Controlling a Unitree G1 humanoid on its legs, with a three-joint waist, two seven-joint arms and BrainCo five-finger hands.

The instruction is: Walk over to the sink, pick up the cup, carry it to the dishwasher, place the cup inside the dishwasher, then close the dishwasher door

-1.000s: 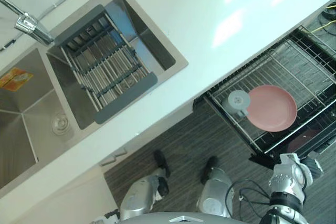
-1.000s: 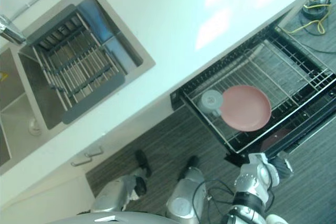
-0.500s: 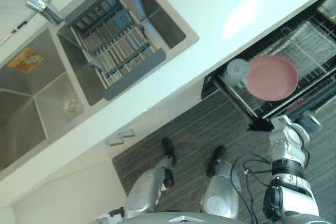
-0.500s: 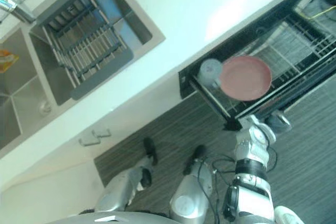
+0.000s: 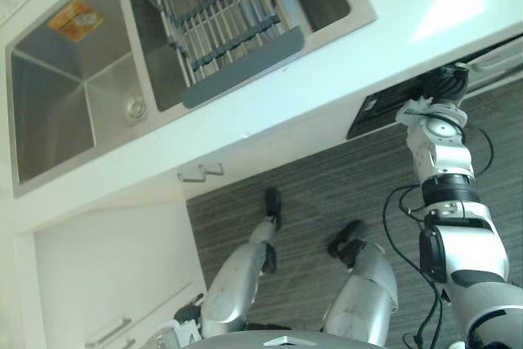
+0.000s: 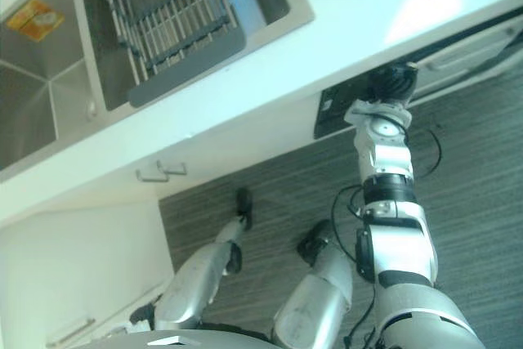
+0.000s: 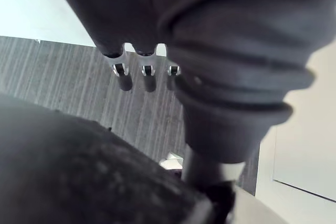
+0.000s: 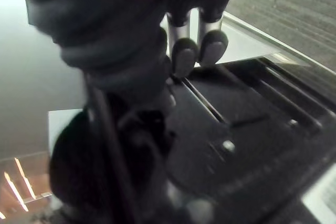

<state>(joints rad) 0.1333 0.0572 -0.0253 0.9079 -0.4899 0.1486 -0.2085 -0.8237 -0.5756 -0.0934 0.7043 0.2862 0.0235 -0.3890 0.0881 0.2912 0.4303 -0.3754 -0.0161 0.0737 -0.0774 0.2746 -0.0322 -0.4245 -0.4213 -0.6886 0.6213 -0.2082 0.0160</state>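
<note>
The dishwasher door (image 5: 372,116) shows as a dark panel just under the white counter's edge, almost upright. My right hand (image 5: 445,87) is raised against the door's top edge below the counter. In the right wrist view its fingers (image 8: 185,51) are closed, with dark tips resting on the dark door surface (image 8: 236,129). The inside of the dishwasher is hidden behind the door. My left hand (image 7: 147,74) hangs over the striped floor with its fingers straight and nothing in it.
A white counter (image 5: 327,79) runs across the scene. A double steel sink (image 5: 65,96) lies at the upper left, with a grey slatted drying rack (image 5: 221,14) over its right basin. Below is a white cabinet with a small handle (image 5: 202,172). Dark striped floor lies underneath.
The camera has swung. The open rack with the pink plate and the cup has gone from sight as the door came up; my right hand moved with it to the counter's edge.
</note>
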